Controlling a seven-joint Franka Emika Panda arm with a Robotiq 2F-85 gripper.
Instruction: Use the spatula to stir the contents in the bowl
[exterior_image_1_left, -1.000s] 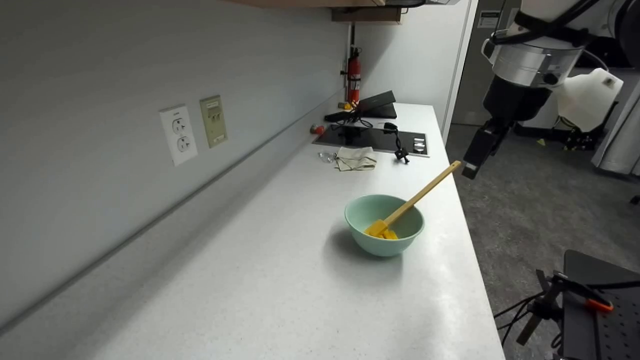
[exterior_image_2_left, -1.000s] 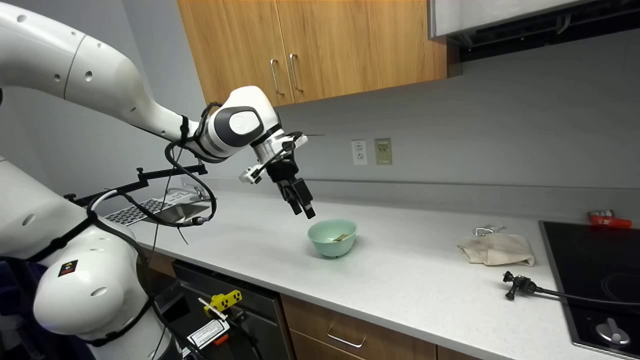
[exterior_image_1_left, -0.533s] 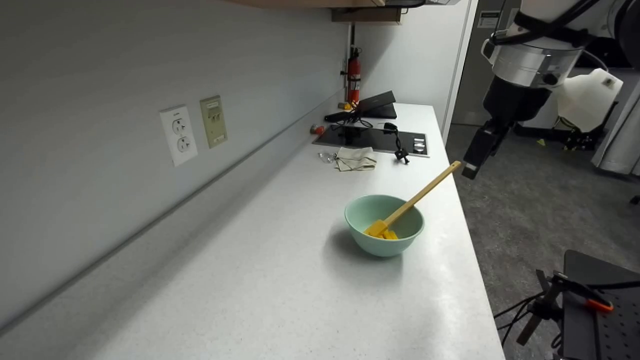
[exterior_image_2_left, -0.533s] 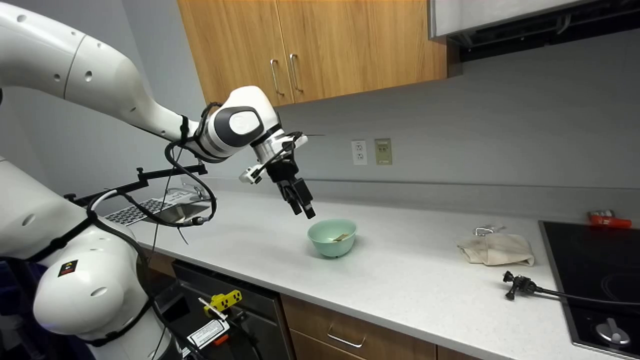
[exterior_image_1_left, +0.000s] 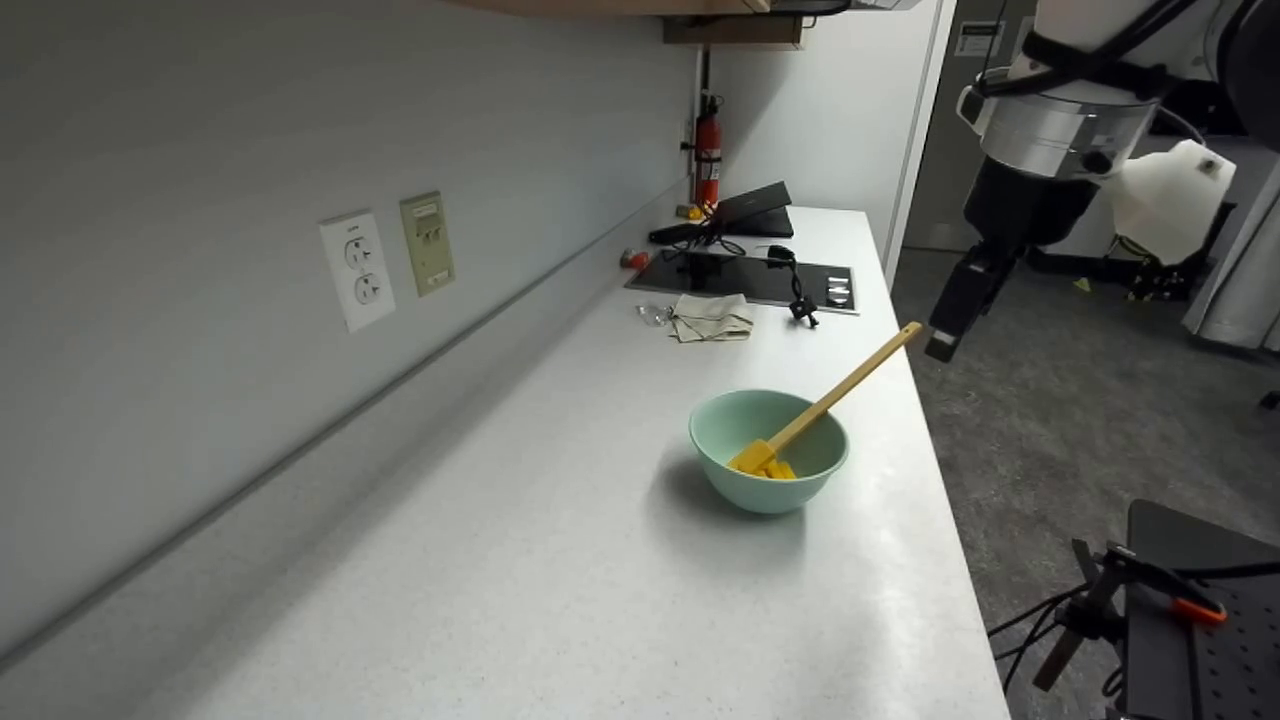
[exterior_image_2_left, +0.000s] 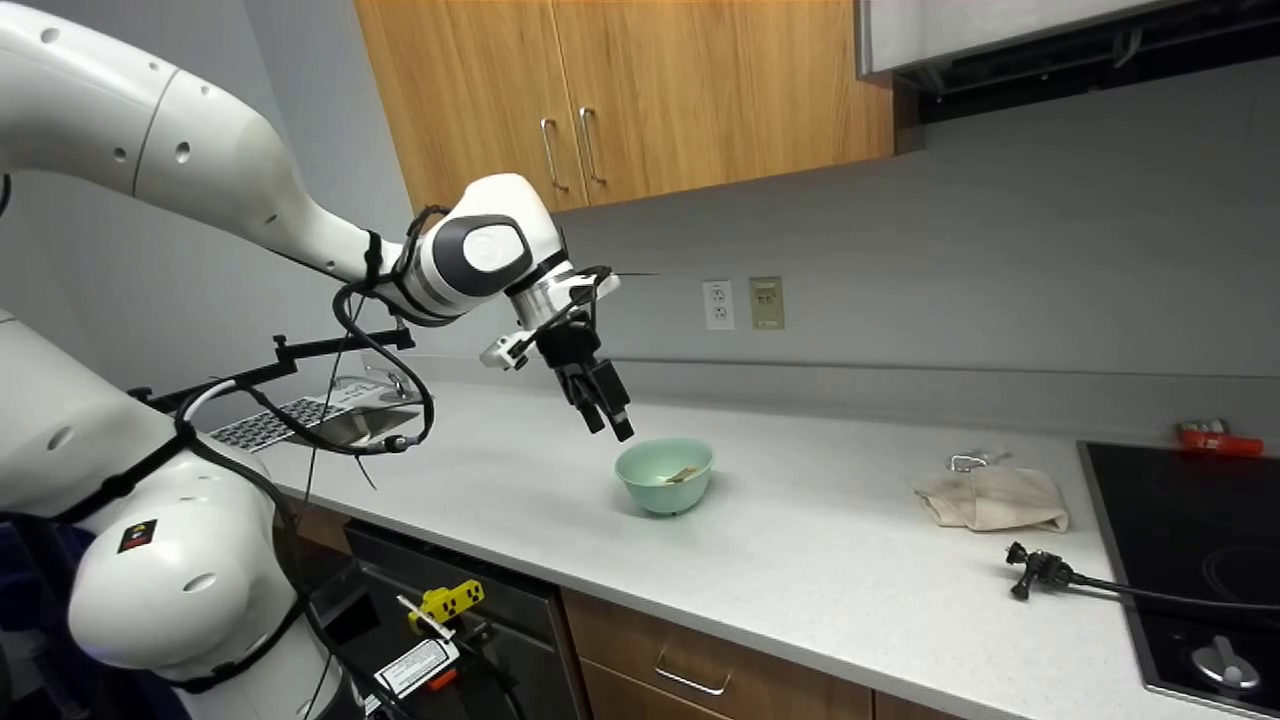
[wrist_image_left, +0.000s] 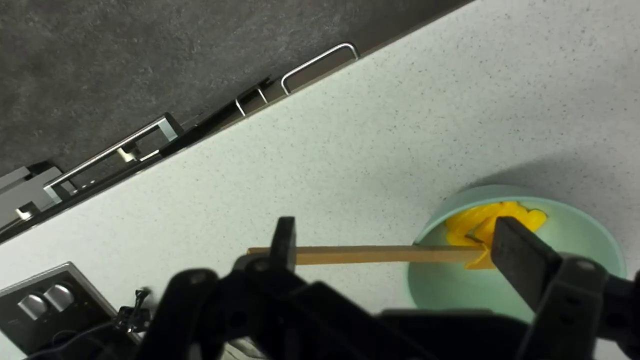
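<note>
The pale counter (exterior_image_1_left: 500, 580) runs through all three views. The white arm (exterior_image_2_left: 200, 130) enters an exterior view from 9 o'clock, its wrist bent down over the counter. The black cooktop (exterior_image_1_left: 740, 278) lies at about 12 o'clock from the bowl (exterior_image_1_left: 765, 495) in an exterior view. The bowl, round and mint-green, stands upright on the counter; in the wrist view it sits at 4 o'clock from the middle of the frame.

The black gripper (wrist_image_left: 395, 240) is tilted, pointing downward, at 2 o'clock from the bowl in an exterior view. Its fingers (wrist_image_left: 522, 265) stand wide apart; in the wrist view one of them covers part of the bowl.

A folded beige cloth (exterior_image_2_left: 995, 498) lies just beside the cooktop, at 3 o'clock from the bowl in an exterior view.

The spatula (exterior_image_1_left: 845, 388) leans in the bowl, its yellow head inside and its wooden handle crossing the rim, toward 2 o'clock in an exterior view and 9 o'clock in the wrist view. There the handle passes behind the other finger near its free end; whether they touch, I cannot tell.

The contents (wrist_image_left: 472, 217), bright yellow, lie low in the bowl by the spatula's head, toward 11 o'clock in the wrist view, partly hidden by a finger.
</note>
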